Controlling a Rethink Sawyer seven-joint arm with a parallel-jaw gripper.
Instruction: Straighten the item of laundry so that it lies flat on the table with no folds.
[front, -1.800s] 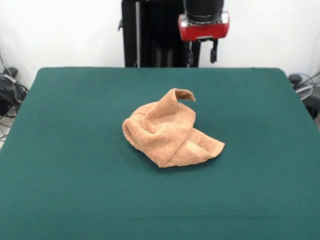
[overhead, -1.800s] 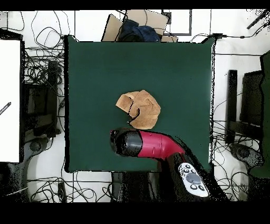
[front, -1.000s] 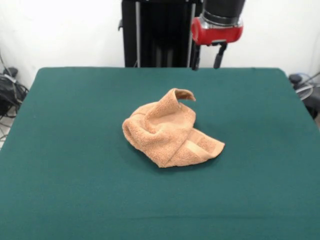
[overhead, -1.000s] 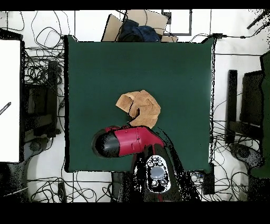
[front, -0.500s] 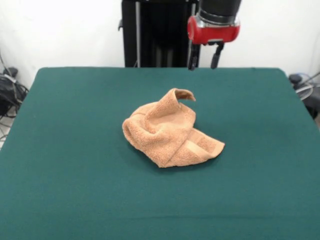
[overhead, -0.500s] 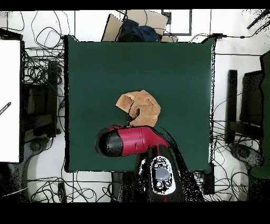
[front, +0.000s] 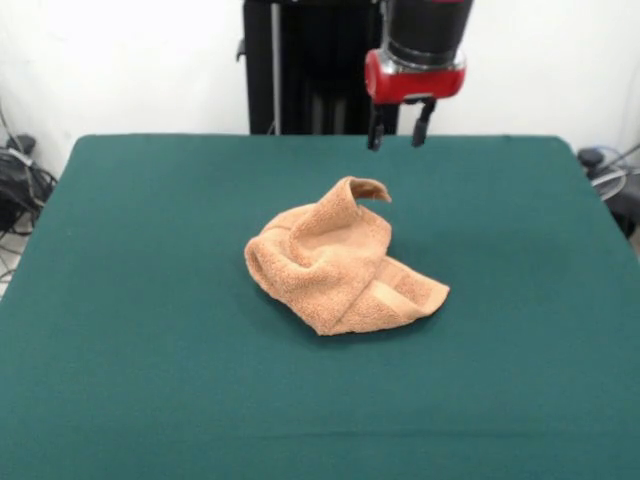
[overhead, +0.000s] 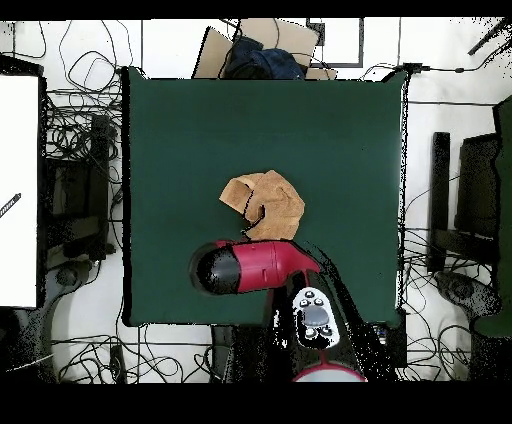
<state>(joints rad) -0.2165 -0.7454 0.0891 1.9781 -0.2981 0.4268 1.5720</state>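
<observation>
A crumpled peach-orange terry-cloth hand towel (front: 338, 262) lies mid-table on dark green felt (front: 150, 300) as the red-and-black gripper (front: 396, 132) hovers above, fingers spread.

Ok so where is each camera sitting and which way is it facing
Front view: across the table, facing the robot, looking at the crumpled towel; the gripper hangs above the far edge, jaws open.
Overhead view: above the table, looking straight down; the red and black arm reaches in from the bottom.
Both share the towel and green table.
</observation>
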